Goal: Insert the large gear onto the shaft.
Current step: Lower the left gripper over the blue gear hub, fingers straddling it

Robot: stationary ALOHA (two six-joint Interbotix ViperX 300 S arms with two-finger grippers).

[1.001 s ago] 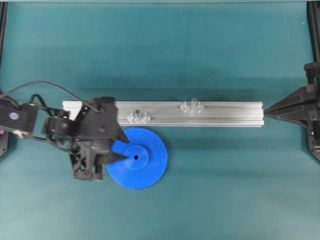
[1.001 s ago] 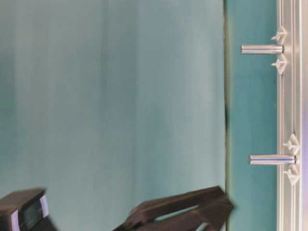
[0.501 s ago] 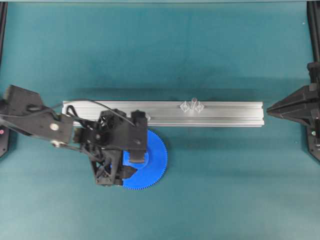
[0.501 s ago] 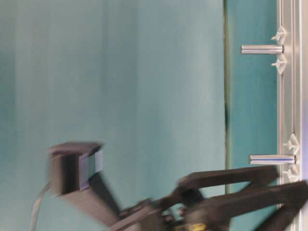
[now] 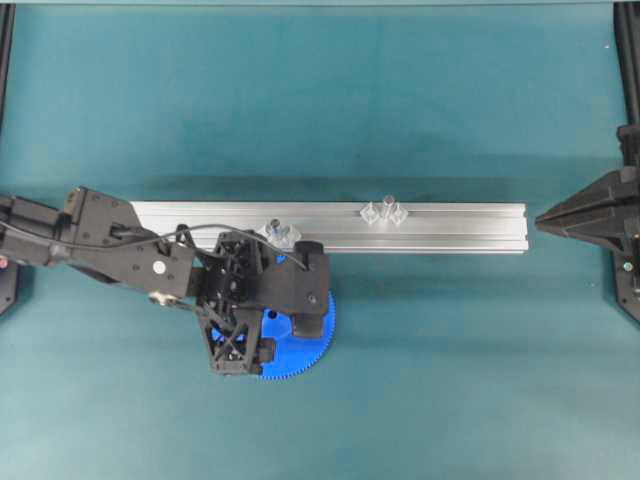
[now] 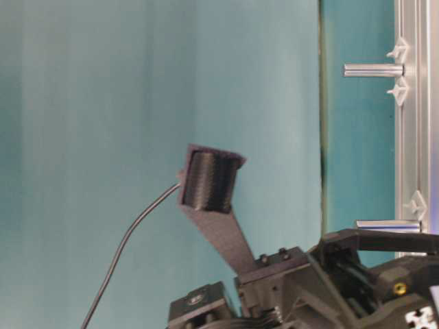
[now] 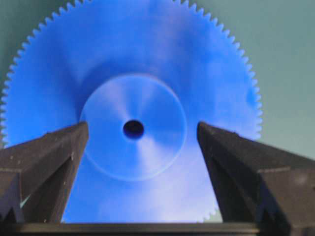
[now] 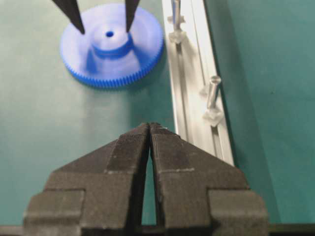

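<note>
Gear, large flat bright-blue toothed plastic disc, lies flat on teal table cloth, just beside long silvery aluminium rail. Left gripper above it, black fingers spread wide either side of raised hub, not gripping. Slim silvery upright shaft on rail, apart from gear. Right gripper off at rail's end, fingers pressed together, empty.

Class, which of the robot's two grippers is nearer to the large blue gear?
Left. The left gripper is open with its fingers on either side of the large gear's hub. The right gripper is shut and well away from the gear, near the rail's end.
</note>
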